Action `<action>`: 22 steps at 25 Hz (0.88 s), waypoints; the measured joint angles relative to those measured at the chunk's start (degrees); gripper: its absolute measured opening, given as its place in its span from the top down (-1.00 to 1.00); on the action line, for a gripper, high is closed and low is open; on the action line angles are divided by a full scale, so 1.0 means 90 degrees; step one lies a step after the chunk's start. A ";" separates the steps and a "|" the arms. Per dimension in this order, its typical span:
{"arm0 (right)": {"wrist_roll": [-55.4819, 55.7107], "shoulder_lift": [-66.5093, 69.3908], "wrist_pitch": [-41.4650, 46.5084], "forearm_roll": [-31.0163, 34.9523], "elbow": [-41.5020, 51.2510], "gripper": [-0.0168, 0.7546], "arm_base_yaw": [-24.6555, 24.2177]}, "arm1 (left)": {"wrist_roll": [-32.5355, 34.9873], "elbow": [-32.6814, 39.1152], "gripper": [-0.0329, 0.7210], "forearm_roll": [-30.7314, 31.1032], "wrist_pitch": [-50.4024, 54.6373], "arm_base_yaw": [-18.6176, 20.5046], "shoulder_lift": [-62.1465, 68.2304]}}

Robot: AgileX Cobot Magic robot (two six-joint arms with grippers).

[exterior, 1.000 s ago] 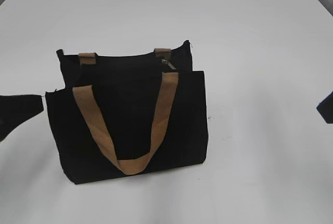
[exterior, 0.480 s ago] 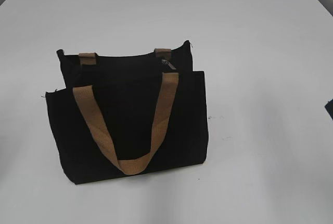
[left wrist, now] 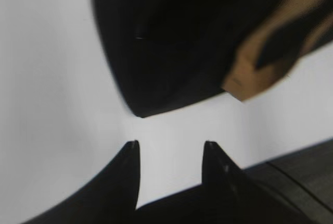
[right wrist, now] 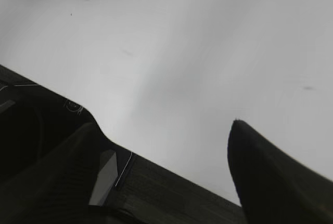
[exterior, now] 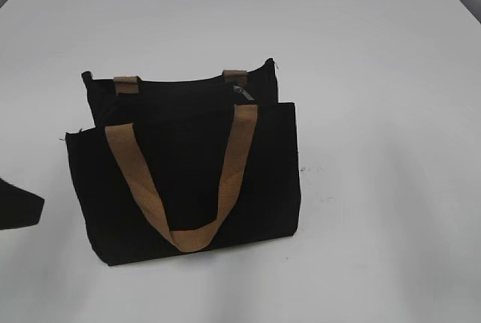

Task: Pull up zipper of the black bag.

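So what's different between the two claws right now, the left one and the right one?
The left gripper faces the black bag, with its fingertips just short of a bag corner; the right gripper faces mostly bare table. In the exterior view the left one shows at the edge and the right one does not. Both are open and hold nothing.

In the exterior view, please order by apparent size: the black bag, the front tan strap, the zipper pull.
1. black bag, by far the largest
2. front tan strap
3. zipper pull, tiny
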 joint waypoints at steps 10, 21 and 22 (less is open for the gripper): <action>0.0307 -0.2952 0.0436 0.0000 0.1538 -0.58 0.0000 | 0.0744 -0.0192 0.12 0.0740 0.2251 -0.0144 -0.3463; 0.0321 -0.5474 0.0545 -0.0019 0.2110 -0.58 0.0000 | 0.0738 -0.0050 0.13 0.1048 0.3180 -0.0144 -0.5867; 0.0316 -0.5580 0.0545 -0.0043 0.2117 -0.58 0.0000 | 0.0738 -0.0050 0.13 0.1048 0.3122 -0.0144 -0.5838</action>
